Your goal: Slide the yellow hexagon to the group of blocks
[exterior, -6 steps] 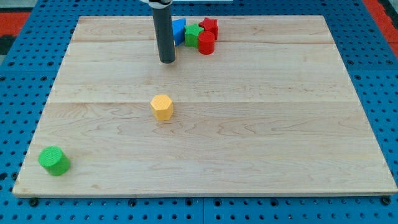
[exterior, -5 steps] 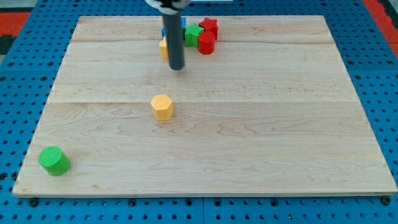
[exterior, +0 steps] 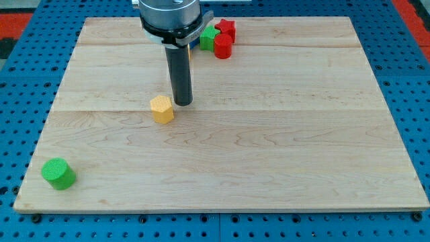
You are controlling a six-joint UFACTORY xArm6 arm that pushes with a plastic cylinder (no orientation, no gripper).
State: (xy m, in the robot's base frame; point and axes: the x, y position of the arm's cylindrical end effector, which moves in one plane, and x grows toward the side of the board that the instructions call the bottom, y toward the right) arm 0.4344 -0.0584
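Note:
The yellow hexagon [exterior: 161, 109] lies on the wooden board, left of centre. My tip [exterior: 181, 103] stands just to its upper right, close to touching it. The group of blocks sits at the view's top: a green block [exterior: 209, 37], a red cylinder [exterior: 223, 47] and a red block [exterior: 226, 28] behind them. The arm's rod and mount hide the left part of the group, where only a sliver of blue and yellow shows.
A green cylinder [exterior: 58, 173] sits alone near the board's bottom left corner. The wooden board [exterior: 302, 134] lies on a blue perforated base, with its edges all in view.
My tip has moved from the top of the board down toward the view's bottom, to the yellow hexagon. The hexagon has shifted a little to the left and up.

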